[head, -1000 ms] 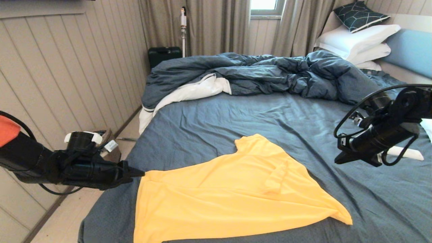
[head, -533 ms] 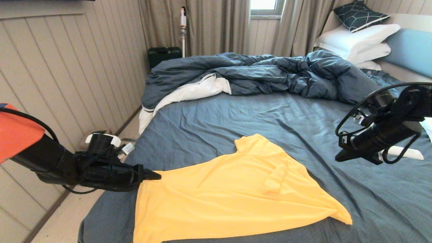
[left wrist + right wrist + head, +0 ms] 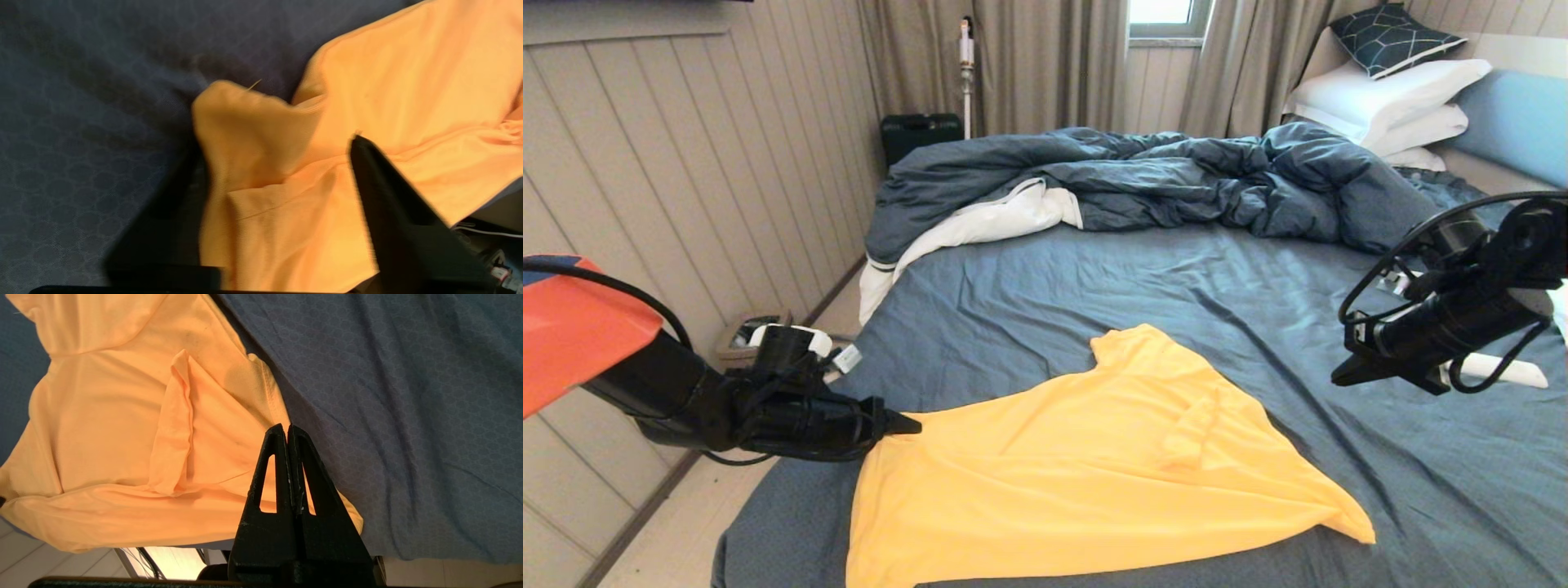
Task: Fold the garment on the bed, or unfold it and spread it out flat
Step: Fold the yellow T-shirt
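Left hand [image 3: 907, 424] open at yellow garment's [image 3: 1086, 474] corner, lower left.
Fabric stretched rightward on bed [image 3: 1094, 286]; right hand [image 3: 1339, 377] clenched, empty, farther away.

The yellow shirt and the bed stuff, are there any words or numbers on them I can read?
None can be read.
The yellow shirt is plain, with no print showing.
The sheet, duvet and pillows carry no text.
The dark pillow has only a line pattern.
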`<state>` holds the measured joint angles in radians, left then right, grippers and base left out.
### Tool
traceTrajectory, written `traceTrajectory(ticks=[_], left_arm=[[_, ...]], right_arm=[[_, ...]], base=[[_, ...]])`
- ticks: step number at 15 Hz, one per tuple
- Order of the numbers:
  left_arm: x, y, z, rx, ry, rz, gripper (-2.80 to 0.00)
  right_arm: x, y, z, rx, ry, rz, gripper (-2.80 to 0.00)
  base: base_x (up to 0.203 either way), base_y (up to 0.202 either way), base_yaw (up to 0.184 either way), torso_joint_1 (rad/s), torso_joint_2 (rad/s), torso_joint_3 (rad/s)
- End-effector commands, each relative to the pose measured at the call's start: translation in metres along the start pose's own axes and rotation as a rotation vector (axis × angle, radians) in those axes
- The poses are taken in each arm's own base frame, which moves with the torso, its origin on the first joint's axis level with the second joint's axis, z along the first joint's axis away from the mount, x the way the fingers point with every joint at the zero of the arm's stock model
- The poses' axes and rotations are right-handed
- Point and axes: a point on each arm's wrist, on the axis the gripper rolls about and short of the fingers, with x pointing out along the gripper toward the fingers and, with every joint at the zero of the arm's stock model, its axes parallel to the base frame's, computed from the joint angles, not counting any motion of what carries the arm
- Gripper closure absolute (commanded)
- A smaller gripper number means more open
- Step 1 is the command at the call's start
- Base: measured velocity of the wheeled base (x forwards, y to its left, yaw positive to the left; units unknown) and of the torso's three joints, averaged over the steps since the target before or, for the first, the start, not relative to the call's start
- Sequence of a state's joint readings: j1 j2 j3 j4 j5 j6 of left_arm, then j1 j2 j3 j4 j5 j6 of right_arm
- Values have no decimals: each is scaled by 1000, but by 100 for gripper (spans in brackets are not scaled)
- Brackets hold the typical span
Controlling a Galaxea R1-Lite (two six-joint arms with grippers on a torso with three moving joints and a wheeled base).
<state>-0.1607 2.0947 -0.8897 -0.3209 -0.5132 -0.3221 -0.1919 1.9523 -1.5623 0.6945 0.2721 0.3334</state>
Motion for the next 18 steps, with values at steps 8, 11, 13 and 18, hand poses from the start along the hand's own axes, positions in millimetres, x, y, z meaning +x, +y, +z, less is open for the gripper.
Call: traceTrajectory(ticks=[8, 11, 13, 18], left_arm=[[-7, -6, -13, 1, 24, -7, 0], [-10, -8, -11, 5, 12, -11, 0], [-10, -8, -11, 6, 12, -8, 0], [-2, -4, -12, 5, 28, 3, 0]], right_arm=[[1, -1, -5, -47, 32, 48, 0], [19, 2, 8, -59, 29, 55, 0], [30, 9, 13, -82, 39, 71, 0], [70, 15, 21, -237, 70, 83, -280]], base=[[0, 0, 0, 0, 0, 0], [0, 0, 0, 0, 0, 0], [0, 0, 0, 0, 0, 0], [0, 0, 0, 0, 0, 0]])
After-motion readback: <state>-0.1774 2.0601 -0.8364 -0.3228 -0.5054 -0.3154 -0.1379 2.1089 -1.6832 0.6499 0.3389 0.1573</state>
